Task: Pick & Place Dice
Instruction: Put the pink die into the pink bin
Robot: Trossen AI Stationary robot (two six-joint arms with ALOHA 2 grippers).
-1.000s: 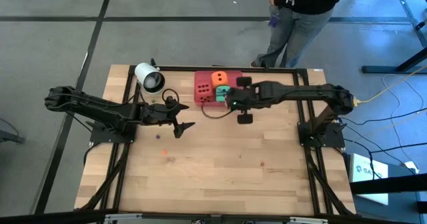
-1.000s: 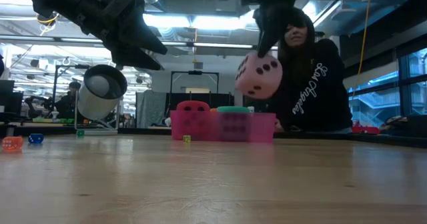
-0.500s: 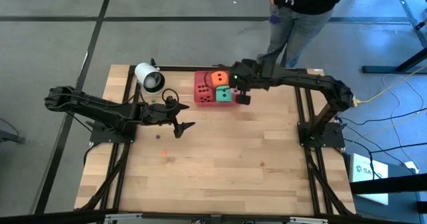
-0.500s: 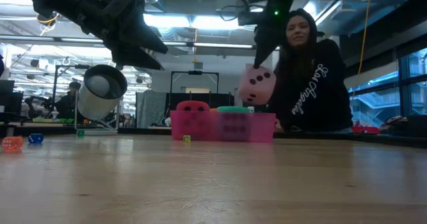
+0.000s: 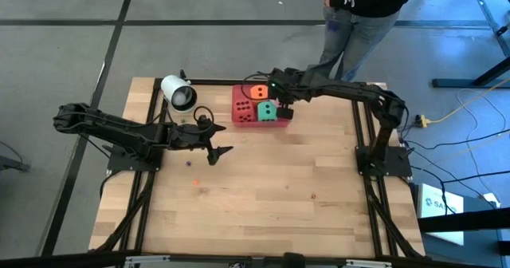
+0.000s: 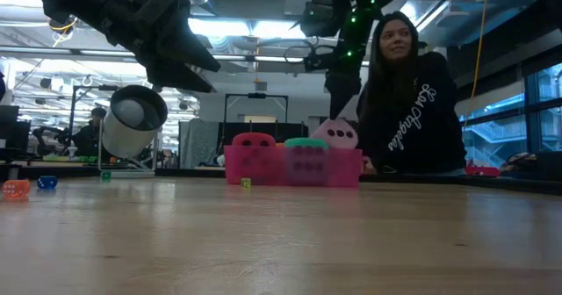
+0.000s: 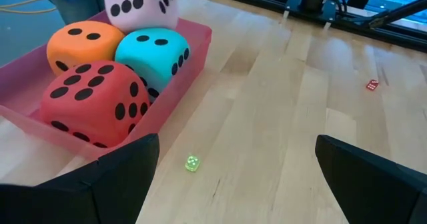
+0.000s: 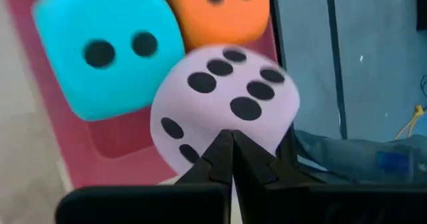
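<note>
Three dice already fill the pink tray (image 7: 193,47), so my right hand (image 8: 231,139), pinching the pink die (image 8: 223,107), hovers over its last empty corner while my left hand (image 5: 217,150) waits released.

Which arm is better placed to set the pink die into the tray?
The right. Its tool is shut on the pink die, right over the tray beside the orange die and green die. The left tool hangs open over bare table, away from the tray.
</note>
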